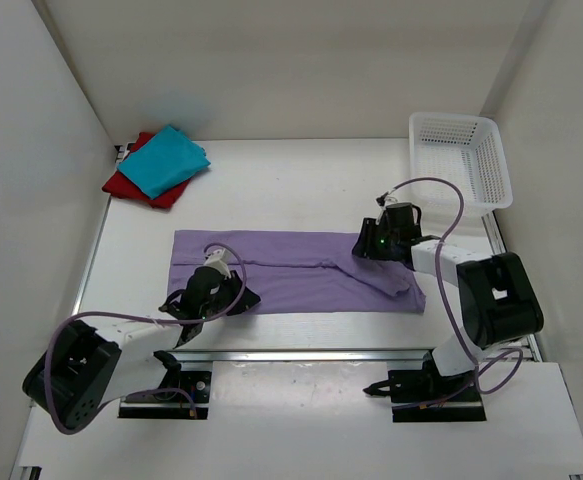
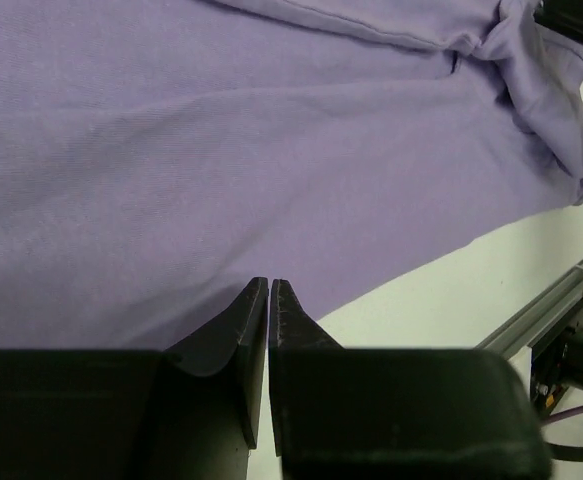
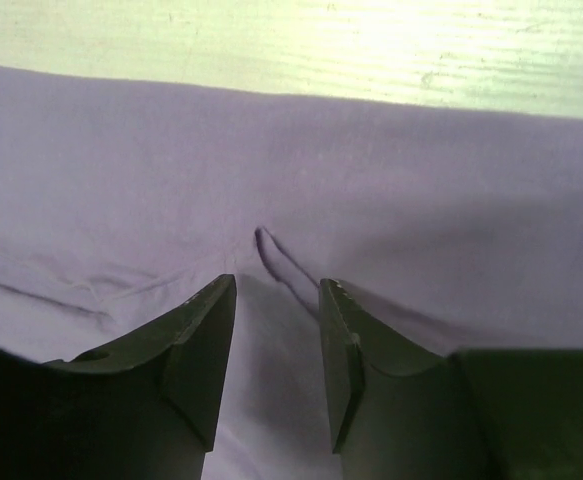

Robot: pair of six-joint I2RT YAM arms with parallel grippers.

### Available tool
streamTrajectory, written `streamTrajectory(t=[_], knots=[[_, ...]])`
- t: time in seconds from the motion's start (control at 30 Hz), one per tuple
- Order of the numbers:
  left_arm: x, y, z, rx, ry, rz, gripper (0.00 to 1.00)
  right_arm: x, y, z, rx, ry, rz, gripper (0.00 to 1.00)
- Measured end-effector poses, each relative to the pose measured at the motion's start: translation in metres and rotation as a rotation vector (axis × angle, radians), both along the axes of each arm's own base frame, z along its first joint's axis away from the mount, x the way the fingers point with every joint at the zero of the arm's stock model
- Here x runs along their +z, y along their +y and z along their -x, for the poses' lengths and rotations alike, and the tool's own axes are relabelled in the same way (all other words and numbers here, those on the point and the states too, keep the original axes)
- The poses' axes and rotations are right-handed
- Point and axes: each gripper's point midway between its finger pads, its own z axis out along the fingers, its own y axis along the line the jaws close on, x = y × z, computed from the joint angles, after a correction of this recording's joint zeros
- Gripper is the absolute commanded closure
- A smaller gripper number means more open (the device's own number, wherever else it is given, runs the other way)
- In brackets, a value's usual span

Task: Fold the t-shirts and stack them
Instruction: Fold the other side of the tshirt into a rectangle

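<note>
The purple t-shirt (image 1: 301, 270) lies flat in a long band across the middle of the tabletop (image 1: 301, 190), running left to right. Its far edge and left edge are straight. Its right end is bunched and rumpled toward the near corner, which shows in the left wrist view (image 2: 271, 150) as a lumpy fold at the upper right.

The left claw (image 1: 239, 297) sits low at the shirt's near edge, toward the left end. Its fingers are clenched together with only a hairline gap, the tips (image 2: 269, 285) right at the hem. Whether cloth is pinched between them cannot be told.

The right claw (image 1: 361, 247) is released, its fingers spread just above the cloth (image 3: 421, 200) near the shirt's far right edge. A small raised wrinkle stands in front of the gap (image 3: 276, 285).

A strip of bare tabletop separates the near hem from the metal rail (image 1: 311, 353) at the front. More bare surface lies beyond the far edge. A folded teal shirt (image 1: 166, 160) rests on a red shirt (image 1: 126, 185) in the far left corner, well apart from the purple one. A white basket (image 1: 454, 119) stands in the far right corner.
</note>
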Motion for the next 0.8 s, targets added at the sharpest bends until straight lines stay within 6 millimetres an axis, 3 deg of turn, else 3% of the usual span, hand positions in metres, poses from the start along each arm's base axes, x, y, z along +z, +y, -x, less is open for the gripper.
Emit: streamTrajectory(t=[0.2,0.5,0.6,0.8], knots=[[0.007,0.0,-0.006,0.012,-0.023,0.03,0.84,-0.008,0.006,-0.011,0.019,0.019,0.002,0.64],[0.014,0.003,-0.011,0.041,-0.049,0.064,0.85,-0.008,0.022,-0.002,0.074,0.023,0.02,0.87],[0.013,0.005,-0.01,0.047,-0.043,0.067,0.85,0.0,0.026,0.003,0.091,0.016,0.02,1.0],[0.02,0.006,-0.014,0.061,-0.064,0.083,0.85,0.027,0.045,0.024,0.143,-0.019,0.031,1.0]])
